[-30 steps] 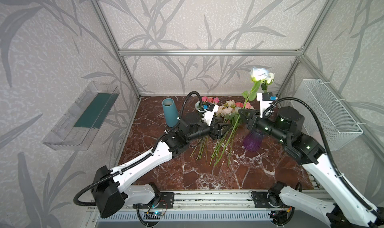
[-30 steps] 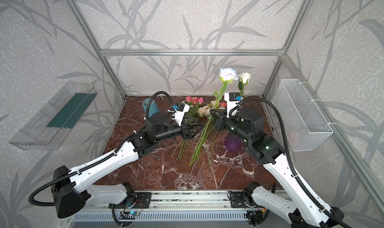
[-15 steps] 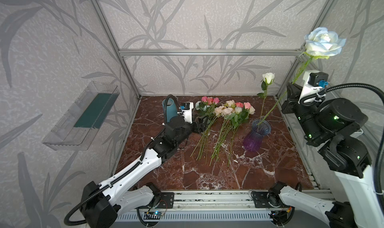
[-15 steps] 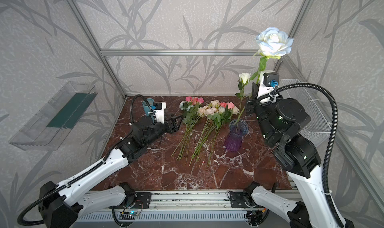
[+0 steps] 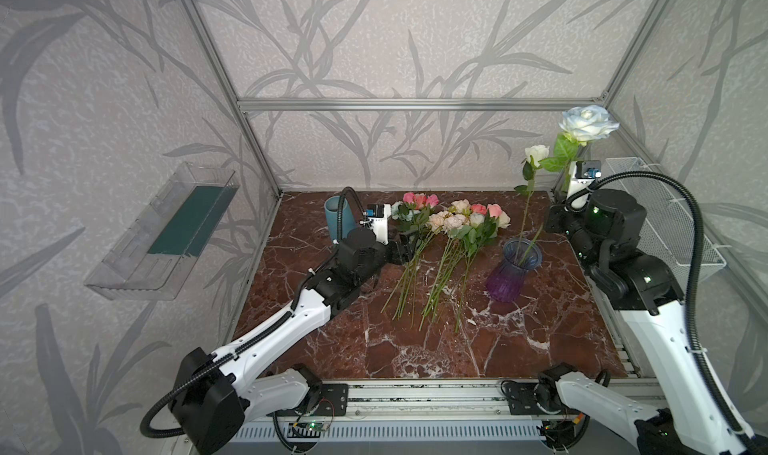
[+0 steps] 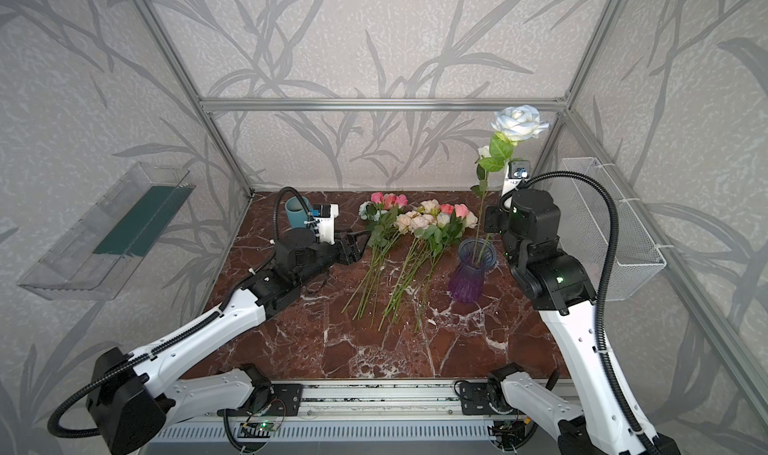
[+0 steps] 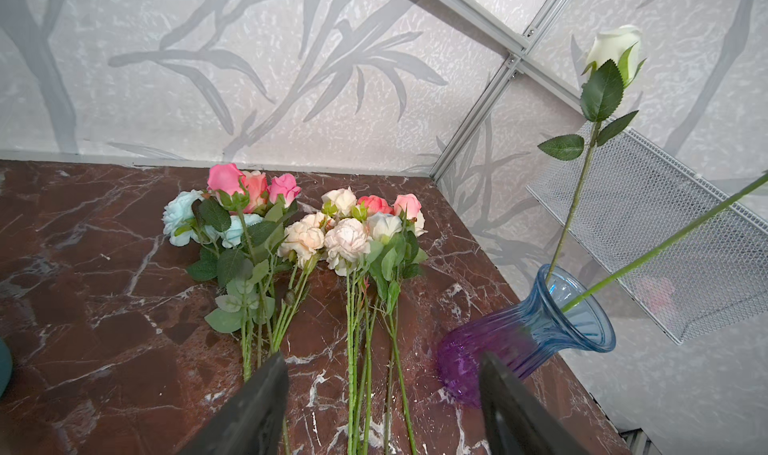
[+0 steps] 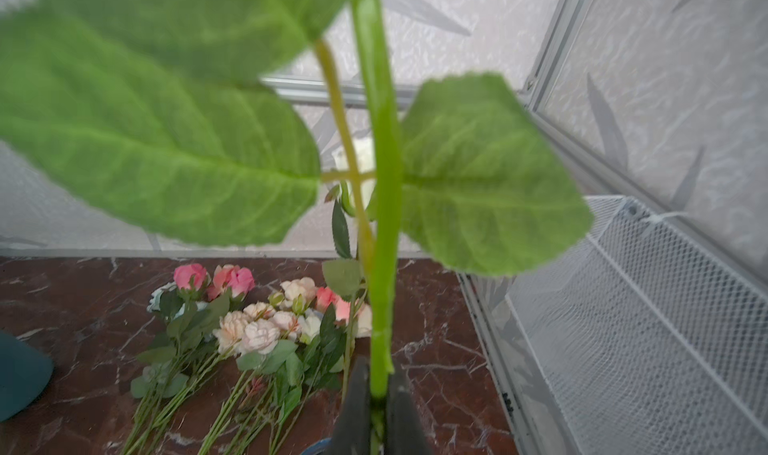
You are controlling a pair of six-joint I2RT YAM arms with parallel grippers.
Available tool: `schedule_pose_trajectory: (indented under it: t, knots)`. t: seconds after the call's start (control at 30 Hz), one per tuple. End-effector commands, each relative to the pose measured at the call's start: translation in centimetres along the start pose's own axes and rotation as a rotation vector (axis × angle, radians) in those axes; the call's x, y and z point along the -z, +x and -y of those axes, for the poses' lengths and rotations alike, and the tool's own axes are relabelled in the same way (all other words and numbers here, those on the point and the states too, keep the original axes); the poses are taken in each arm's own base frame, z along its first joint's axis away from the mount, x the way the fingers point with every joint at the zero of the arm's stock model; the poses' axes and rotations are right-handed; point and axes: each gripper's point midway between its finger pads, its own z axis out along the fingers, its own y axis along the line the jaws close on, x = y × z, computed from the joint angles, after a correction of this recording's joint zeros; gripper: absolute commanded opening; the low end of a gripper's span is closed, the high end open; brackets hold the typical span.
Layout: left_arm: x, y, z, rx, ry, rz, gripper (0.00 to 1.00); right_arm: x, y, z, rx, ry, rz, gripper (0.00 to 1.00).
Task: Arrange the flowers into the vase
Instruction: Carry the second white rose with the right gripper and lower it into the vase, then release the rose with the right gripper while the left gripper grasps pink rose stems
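**Right gripper** (image 8: 377,372): the jaws are closed tight on the green stem of a pale blue rose (image 5: 588,122). The rose is held aslant, with its bloom high near the right rear corner. Broad leaves (image 8: 166,141) on that stem fill much of the right wrist view. In the left wrist view, the stem's lower end slants into the mouth of the vase (image 5: 513,272).

**Vase:** blue at the rim and purple at the base, it stands upright on the right half of the marble table (image 5: 374,349). A white rose (image 5: 537,154) stands in it.

**Left gripper** (image 7: 382,359): the jaws are wide apart and hold nothing. The gripper is well above the table, near the loose flowers (image 5: 451,232). It does not touch them.

**Loose flowers:** they lie flat in two bunches between the left gripper and the vase, blooms toward the back wall.
- The bunch nearer the left gripper is pink and pale blue.
- The bunch nearer the vase is cream, coral and white.

**Surroundings:** a teal cup (image 5: 332,218) stands behind the left arm. A wire basket (image 5: 665,224) hangs on the right wall and a clear tray (image 5: 166,232) on the left wall.
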Motion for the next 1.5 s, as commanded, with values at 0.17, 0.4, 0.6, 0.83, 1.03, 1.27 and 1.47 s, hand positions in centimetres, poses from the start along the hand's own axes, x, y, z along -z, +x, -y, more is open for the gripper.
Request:
schedule_pose_trajectory:
  t: [0.17, 0.4, 0.6, 0.83, 1.03, 1.27, 1.47]
  knots:
    - [-1.5, 0.4, 0.5, 0.056, 0.036, -0.041, 0.73, -3.3, 6.3, -0.9, -0.185, -0.069, -0.175, 0.12]
    - [-2.1, 1.4, 0.6, 0.08, 0.047, -0.077, 0.73, -3.4, 7.6, -1.0, -0.209, -0.084, -0.225, 0.31]
    - [-2.6, 2.0, 0.2, 0.084, 0.038, -0.095, 0.73, -0.7, 6.8, -0.5, -0.226, -0.099, -0.189, 0.36]
    - [-5.1, 5.2, -1.6, 0.072, -0.048, -0.23, 0.66, 3.2, 6.3, -0.8, -0.269, -0.178, -0.161, 0.4]
    - [-8.7, 10.4, -3.6, 0.028, -0.128, -0.465, 0.5, 5.4, 7.9, -1.6, -0.312, -0.255, -0.178, 0.39]
    - [-11.8, 16.9, -3.6, -0.07, -0.127, -0.739, 0.47, 6.8, 10.2, -1.9, -0.336, -0.296, -0.204, 0.38]
    - [-12.9, 20.4, -4.1, -0.086, -0.146, -0.833, 0.5, 6.9, 11.5, -2.6, -0.36, -0.331, -0.228, 0.39]
